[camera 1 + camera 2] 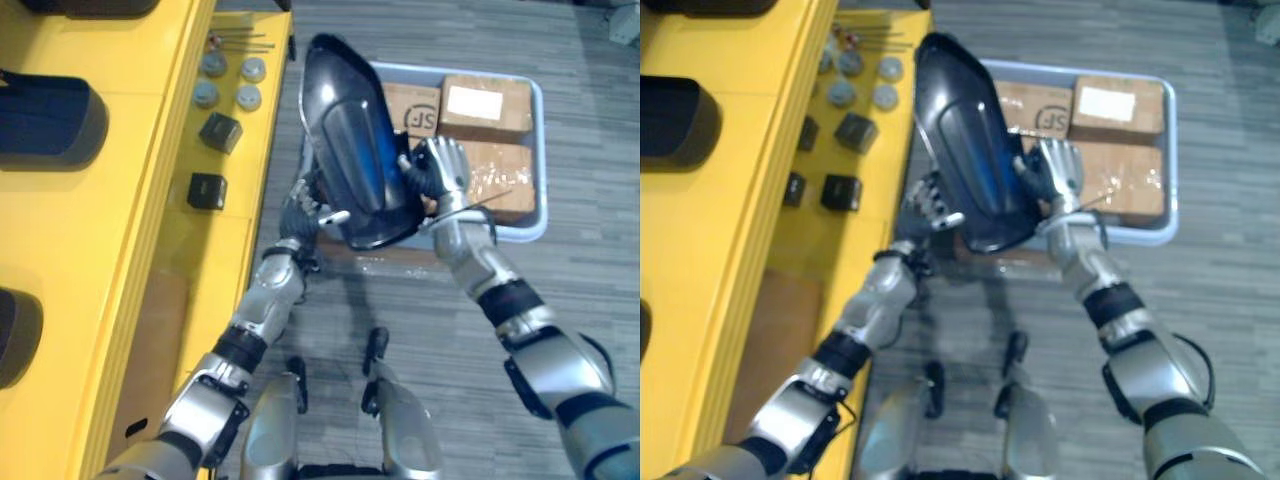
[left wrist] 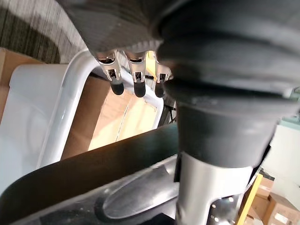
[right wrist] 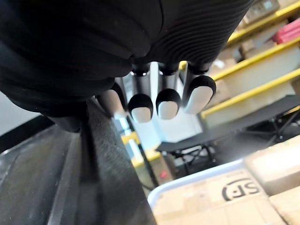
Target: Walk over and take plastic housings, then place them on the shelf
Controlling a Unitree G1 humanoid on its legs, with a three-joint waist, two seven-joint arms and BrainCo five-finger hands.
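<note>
Housing (image 1: pixel 350 140), black plastic: we grip it by the rim in the right hand (image 1: pixel 442 165), left hand open beside it; one hand alone holds, so it may slip.

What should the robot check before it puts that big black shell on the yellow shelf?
1. Both hands on the plastic housing: not ok. The right hand grips the rim; the left hand is open beside it.
2. Firm hold: cannot tell. The right hand's fingers are closed round an edge, but the left hand is not holding.
3. Housing up out of the bin: ok. It is held tilted over the cardboard boxes.
4. Bare spot on the yellow shelf: ok. There is room beside the small black boxes.
5. Housing over the shelf: not ok. The shelf lies off to the robot's left.
</note>
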